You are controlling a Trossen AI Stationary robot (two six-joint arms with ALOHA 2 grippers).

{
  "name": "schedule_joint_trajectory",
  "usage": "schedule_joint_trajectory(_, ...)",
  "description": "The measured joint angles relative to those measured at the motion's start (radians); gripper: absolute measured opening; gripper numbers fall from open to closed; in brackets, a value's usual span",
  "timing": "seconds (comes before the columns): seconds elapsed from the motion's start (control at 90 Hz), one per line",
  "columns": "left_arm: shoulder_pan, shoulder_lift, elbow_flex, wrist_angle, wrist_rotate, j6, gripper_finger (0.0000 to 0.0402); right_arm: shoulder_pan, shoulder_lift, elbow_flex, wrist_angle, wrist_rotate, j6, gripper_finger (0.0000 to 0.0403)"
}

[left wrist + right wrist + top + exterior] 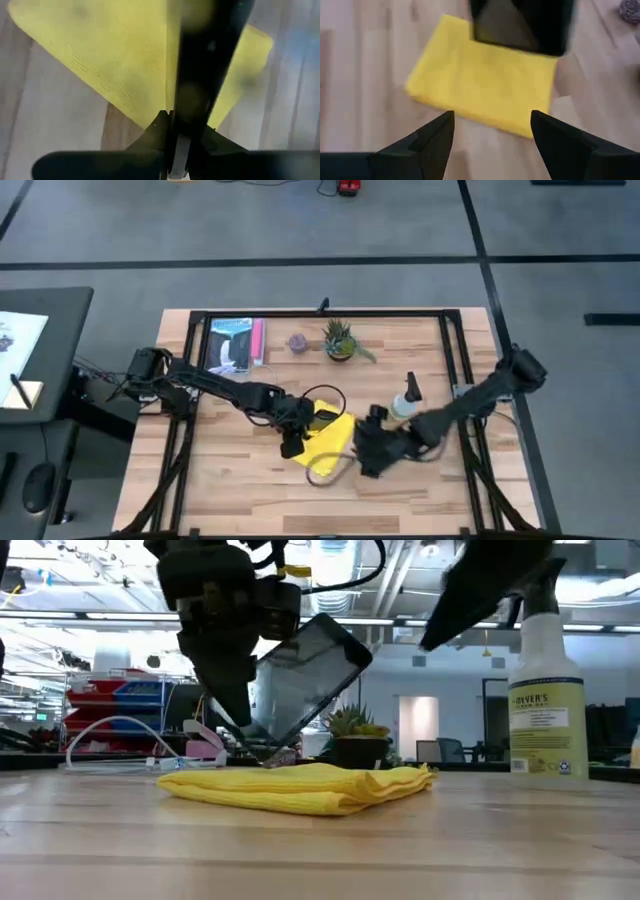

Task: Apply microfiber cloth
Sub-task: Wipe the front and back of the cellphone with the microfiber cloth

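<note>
At centre-left of the high view, the left gripper (297,430) is gripping a black glass-faced smartphone (300,680), tilted over the folded bright yellow microfiber cloth (300,787) lying mid-counter (240,490). Just right of it, the right gripper (492,132) is hovering with its fingers spread.

Microfiber cloth (330,442) lies flat on bench (420,500), approx. centre, nearer front edge. Smartphone (300,680) held tilted above cloth's left-rear part, lower edge just over it, clamped in left tool (296,428), which sits at cloth's left side. Right tool (366,452) just beside cloth's right edge, fingers (437,135) spread, nothing between them. Spray bottle (406,402) upright, right of cloth and behind right tool. Potted plant (340,340) at bench rear, centre; small round object (297,342) to its left; boxed item (236,345) further left, rear-left area.
</note>
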Motion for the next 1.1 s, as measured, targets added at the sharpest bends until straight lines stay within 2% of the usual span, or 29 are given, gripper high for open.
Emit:
schedule_joint_trajectory(0.1, -0.003, 0.0, 0.0, 0.001, 0.0, 0.022, 0.0009, -0.065, -0.018, 0.0, 0.029, -0.047, -0.086, 0.022)
schedule_joint_trajectory(0.267, -0.003, 0.0, 0.0, 0.006, -0.011, 0.028, 0.0009, -0.149, -0.043, 0.0, 0.137, -0.211, -0.174, 0.0202)
schedule_joint_trajectory(0.378, -0.003, 0.0, 0.0, 0.013, -0.013, 0.039, 0.0009, -0.186, -0.022, 0.0, 0.144, -0.287, -0.202, 0.0198)
schedule_joint_trajectory(0.789, -0.014, 0.003, -0.004, 0.004, -0.016, 0.059, 0.0009, -0.236, 0.015, 0.0, 0.152, -0.323, -0.249, 0.0163)
schedule_joint_trajectory(1.1, -0.02, 0.0, 0.0, 0.039, -0.02, 0.088, 0.0009, -0.247, 0.018, 0.0, 0.172, -0.335, -0.258, 0.017)
